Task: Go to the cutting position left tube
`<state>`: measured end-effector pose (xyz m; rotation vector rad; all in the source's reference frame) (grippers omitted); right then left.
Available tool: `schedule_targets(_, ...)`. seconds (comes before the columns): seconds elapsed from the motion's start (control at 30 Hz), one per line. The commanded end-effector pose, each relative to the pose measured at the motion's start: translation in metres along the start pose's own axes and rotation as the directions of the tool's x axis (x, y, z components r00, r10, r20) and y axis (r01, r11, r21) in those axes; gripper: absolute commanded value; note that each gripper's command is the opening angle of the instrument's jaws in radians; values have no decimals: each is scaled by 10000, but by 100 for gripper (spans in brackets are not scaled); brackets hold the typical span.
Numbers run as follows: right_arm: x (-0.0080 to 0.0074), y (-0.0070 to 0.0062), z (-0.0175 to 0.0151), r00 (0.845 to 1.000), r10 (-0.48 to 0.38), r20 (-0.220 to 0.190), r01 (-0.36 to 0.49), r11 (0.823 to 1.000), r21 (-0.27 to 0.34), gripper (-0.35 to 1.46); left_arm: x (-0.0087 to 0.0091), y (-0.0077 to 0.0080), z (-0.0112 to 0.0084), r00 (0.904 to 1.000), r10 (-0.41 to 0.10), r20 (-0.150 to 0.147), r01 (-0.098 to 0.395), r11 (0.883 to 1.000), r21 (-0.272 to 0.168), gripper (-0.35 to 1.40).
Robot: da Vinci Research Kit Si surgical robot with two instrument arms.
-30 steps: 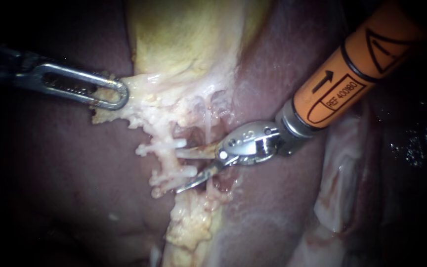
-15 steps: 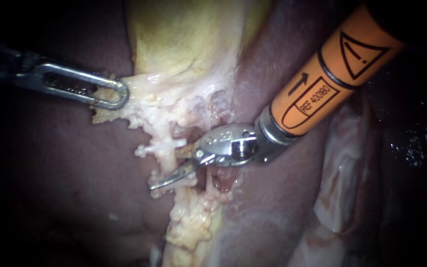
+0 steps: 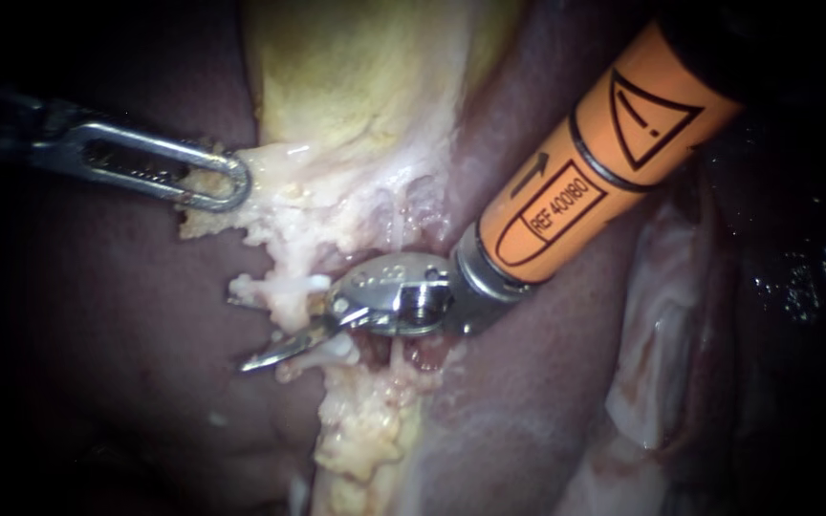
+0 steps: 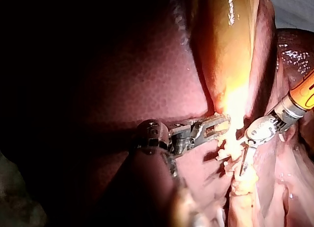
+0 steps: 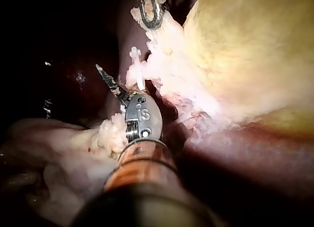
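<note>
Below the gallbladder (image 3: pixel 356 86), mid endoscope view: left tube (image 3: pixel 284 308), a pale strand running down through ragged white-yellow tissue, with a white clip (image 3: pixel 284 284) across it.
Right instrument (image 3: pixel 246 334): yours, entering from the upper right; orange shaft, steel wrist just beside the tube.
Right end effector: released. The blades stand apart and straddle the left tube just under the clip. You see the lower blade plainly, its tip past the tube and over the liver (image 3: pixel 97 334). The upper blade is mostly hidden behind the tissue.
Left instrument (image 3: pixel 231 186): yours, entering from the left; well apart from the right instrument.
Left end effector: grasping the pale tissue (image 3: pixel 212 220) at the gallbladder's lower edge, clenched on it from two sides, as your left wrist view shows.
Liver: dark red, lying on both sides of the pale strip.
</note>
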<state>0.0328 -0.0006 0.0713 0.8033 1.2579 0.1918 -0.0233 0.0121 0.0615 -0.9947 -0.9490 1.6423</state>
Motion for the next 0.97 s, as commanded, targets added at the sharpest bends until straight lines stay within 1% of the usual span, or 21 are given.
schedule_targets(0.03, 1, -2, 1, 10000, 26, -52, -26, 10000, 42, 124, 0, 0, 0, 10000, 0, -2, 0, 10000, 4, -35)
schedule_targets(0.13, 4, -9, 3, 9999, 24, -116, -22, 9998, 221, 124, 1, -2, 0, 10000, 1, -1, -1, 10000, 3, -35)
schedule_targets(0.37, 13, -34, 8, 9997, -103, -227, 114, 9986, 507, 126, 0, -2, 0, 10000, 3, 2, -3, 10000, 1, -35)
schedule_targets(0.5, 16, -43, 9, 9997, -120, -220, 132, 9983, 572, 128, 0, -2, -1, 10000, 3, 2, -3, 10000, 0, -35)
schedule_targets(0.97, 15, -42, 8, 9997, -122, -219, 135, 9982, 578, 129, 0, -2, -1, 10000, 4, 4, -4, 10000, -1, -35)
